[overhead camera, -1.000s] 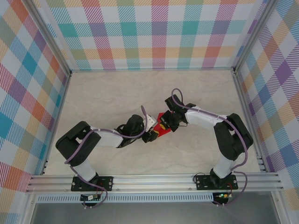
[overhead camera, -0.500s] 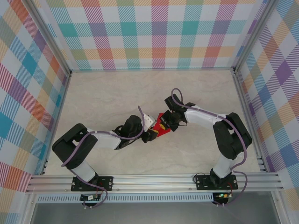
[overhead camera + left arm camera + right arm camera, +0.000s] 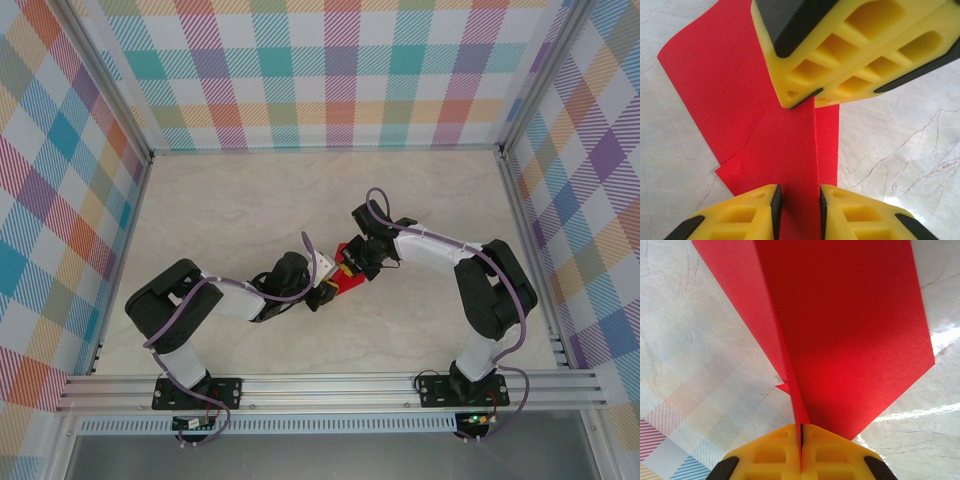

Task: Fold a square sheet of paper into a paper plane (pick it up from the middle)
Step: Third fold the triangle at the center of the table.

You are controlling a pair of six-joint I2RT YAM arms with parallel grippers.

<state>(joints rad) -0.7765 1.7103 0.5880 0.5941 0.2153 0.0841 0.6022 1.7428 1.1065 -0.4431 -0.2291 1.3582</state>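
The red paper [image 3: 345, 283] is being held up at the middle of the table [image 3: 230, 210], between the two arms, which are being reached inward from the near edge. It is partly folded: a raised crease is running along its middle and flat red flaps are spreading out to either side, resting on the pale marbled tabletop.

The right gripper [image 3: 351, 268] is being brought in from the far right side of the paper. In its wrist view the right gripper [image 3: 801, 432] is being pressed fully together on the raised crease, with no gap to be seen between the yellow fingers [image 3: 770, 455], so the paper [image 3: 855, 330] is being pinched at one end of the crease. A wide flap is being fanned out to the right of the crease and a narrower one to the left.

The left gripper [image 3: 322, 295] is being brought in from the near left side, facing the right one across the paper. In its wrist view the left gripper [image 3: 799, 192] is being set astride the raised crease, its jaws being kept narrow with a small gap between the black pads [image 3: 776, 205]. The red paper [image 3: 730, 75] is filling that gap; whether the pads are touching it cannot be told. At the top of the same view the right gripper [image 3: 812, 97] is being clamped on the crease's other end.

The table is being enclosed by checked walls [image 3: 340, 70] on three sides.
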